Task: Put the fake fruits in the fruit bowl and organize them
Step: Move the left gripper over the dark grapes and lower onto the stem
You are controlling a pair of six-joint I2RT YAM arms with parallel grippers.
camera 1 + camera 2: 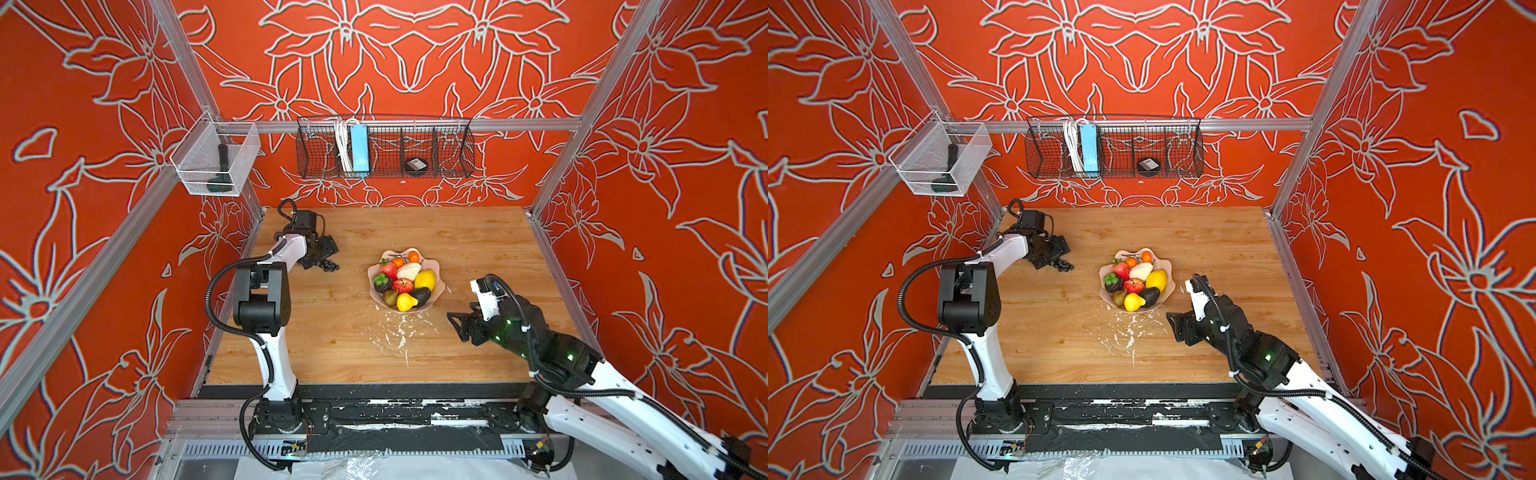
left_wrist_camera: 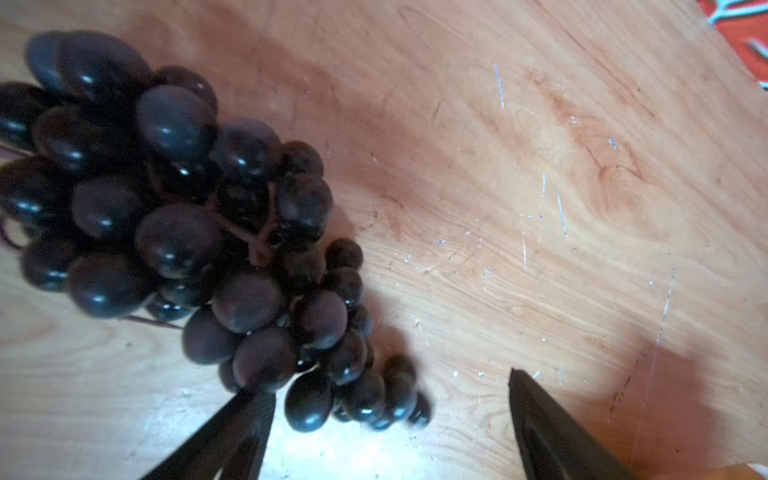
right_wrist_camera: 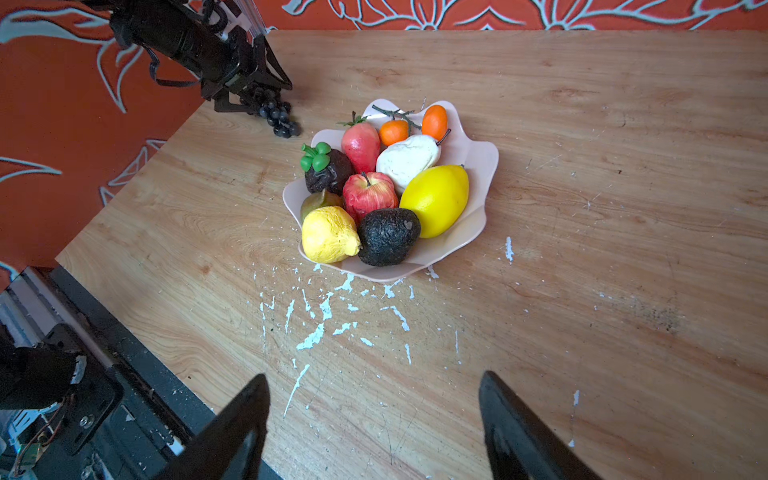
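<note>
Table (image 2: pixel 540 208) bears grape bunch (image 2: pixel 187 208), stems (image 2: pixel 259 239) visible only from left wrist.

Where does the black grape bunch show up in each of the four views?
In a top view: the grape bunch lies on the table, left of the fruit bowl, at the left gripper.
In a top view: likewise left of the fruit bowl.
Left wrist: close up, filling much of the picture.
Right wrist: small, beyond the fruit bowl.
Shared landmark: the left gripper, right beside the grape bunch in every view.
</note>
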